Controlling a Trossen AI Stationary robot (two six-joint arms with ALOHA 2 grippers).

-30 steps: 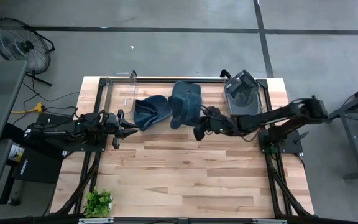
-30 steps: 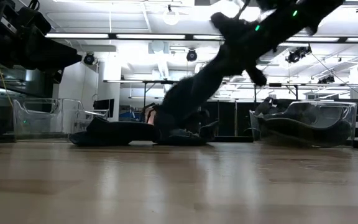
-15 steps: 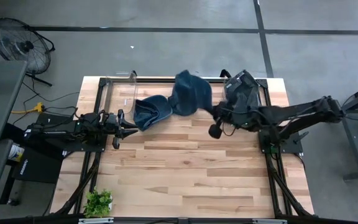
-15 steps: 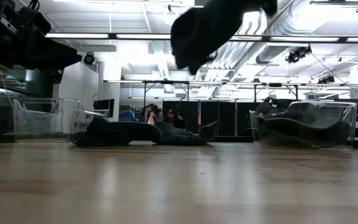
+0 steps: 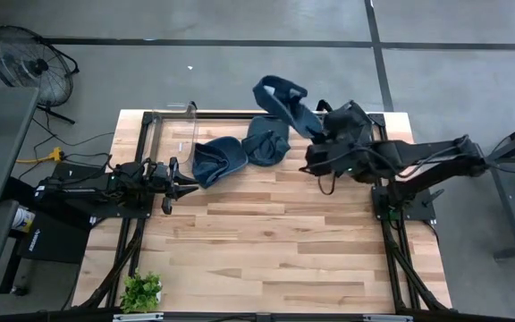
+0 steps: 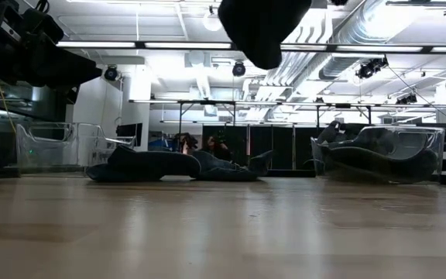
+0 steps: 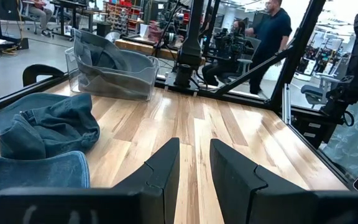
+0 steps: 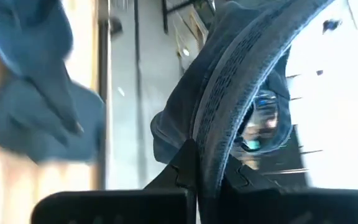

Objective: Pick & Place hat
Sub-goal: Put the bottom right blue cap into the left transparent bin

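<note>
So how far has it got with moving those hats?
One hat already seems to lie in the clear bin on the right. The right gripper is shut on a blue hat, lifted high near that bin. Two more hats lie on the table, not yet picked. The left gripper waits, slightly open, beside them.
</note>
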